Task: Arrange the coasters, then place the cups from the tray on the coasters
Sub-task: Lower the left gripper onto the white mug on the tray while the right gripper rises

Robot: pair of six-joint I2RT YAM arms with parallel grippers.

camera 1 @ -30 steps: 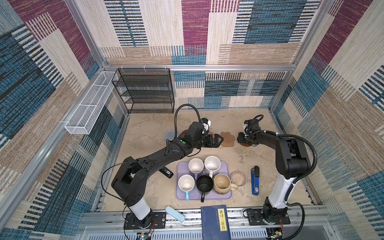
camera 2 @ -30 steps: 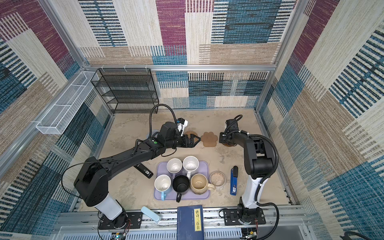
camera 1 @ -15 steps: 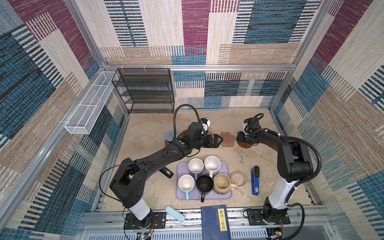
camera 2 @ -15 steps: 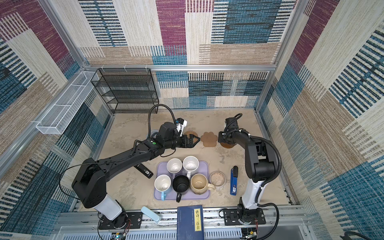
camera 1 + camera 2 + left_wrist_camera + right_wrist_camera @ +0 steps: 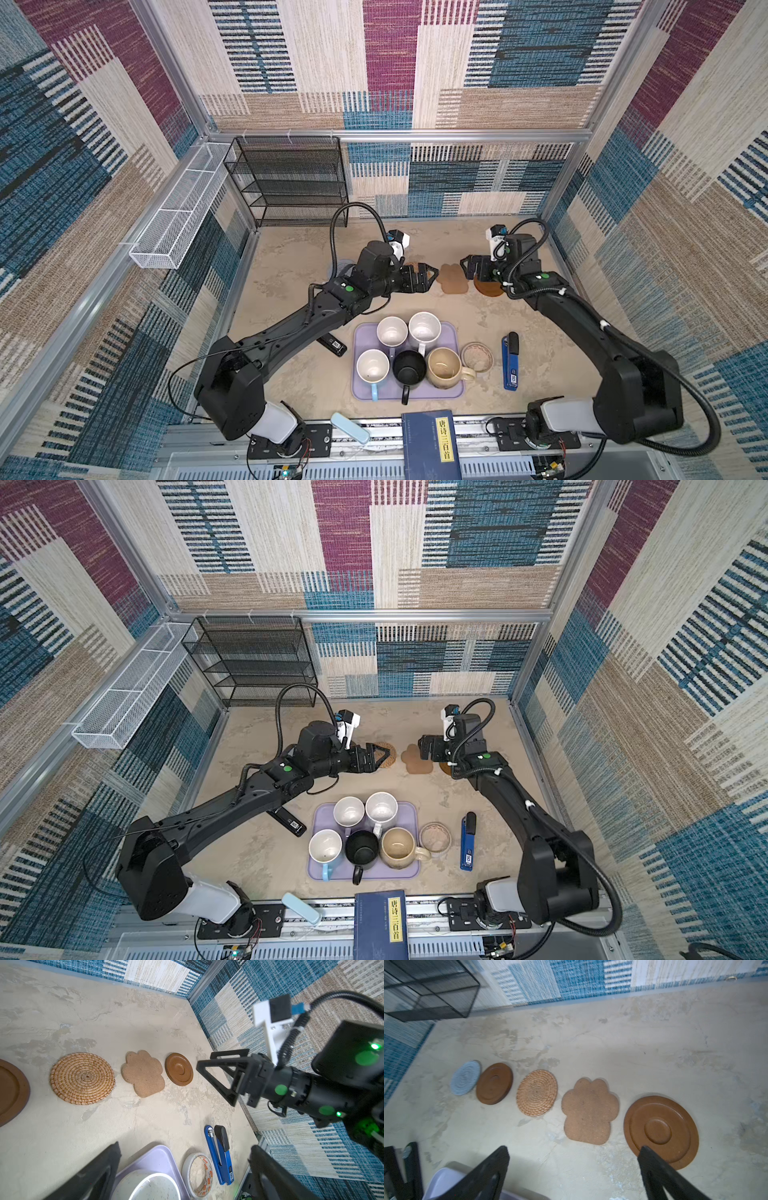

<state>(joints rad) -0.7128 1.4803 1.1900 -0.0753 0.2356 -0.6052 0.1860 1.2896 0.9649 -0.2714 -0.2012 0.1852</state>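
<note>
Your right gripper has its jaws spread wide and holds nothing. The dark-brown wooden coaster lies flat on the table just below one finger (not between them), beside the cork paw coaster. Your left gripper, also released, hovers near the rattan coaster. The mugs sit on the lilac tray.

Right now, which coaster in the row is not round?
The cork coaster, cut like a paw. It lies between the woven rattan coaster and a brown wooden disc. The other four are circles.
</note>
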